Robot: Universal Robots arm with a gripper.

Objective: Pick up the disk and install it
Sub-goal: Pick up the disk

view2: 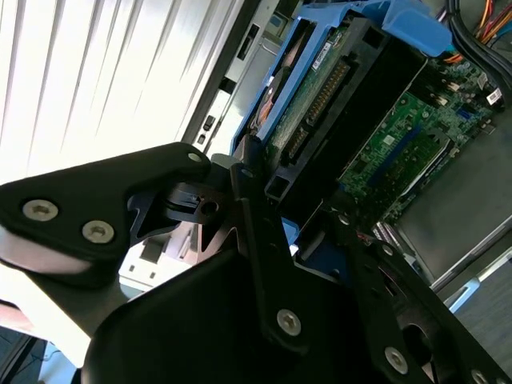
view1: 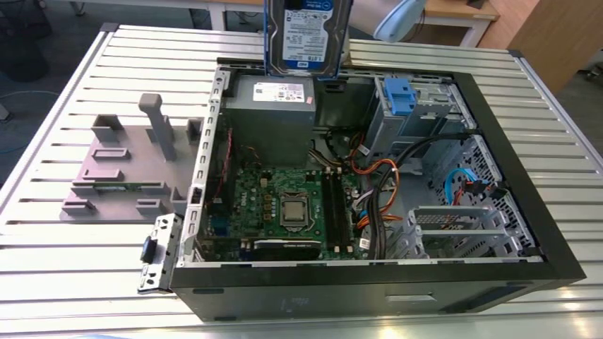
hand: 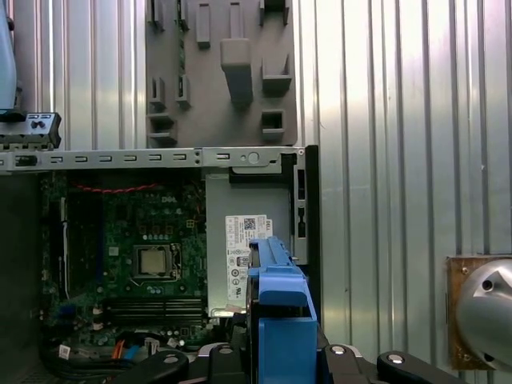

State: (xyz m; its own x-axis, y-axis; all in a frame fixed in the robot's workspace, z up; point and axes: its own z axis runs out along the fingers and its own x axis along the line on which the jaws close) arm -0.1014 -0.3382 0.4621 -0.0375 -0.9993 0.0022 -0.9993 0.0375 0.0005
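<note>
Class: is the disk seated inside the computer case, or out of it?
Out: the disk hangs upright above the computer case, not in any bay.

Slatted metal table [view1: 56, 282] with open computer case [view1: 330, 293] and grey stand [view1: 123, 162] (side by side)

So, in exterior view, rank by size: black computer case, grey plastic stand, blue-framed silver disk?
1. Black computer case.
2. Grey plastic stand.
3. Blue-framed silver disk, cropped at the top, so unsure.

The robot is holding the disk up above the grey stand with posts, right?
No. The disk is held up, but over the open computer, by its grey box, not the stand. The exterior view shows it.
</note>
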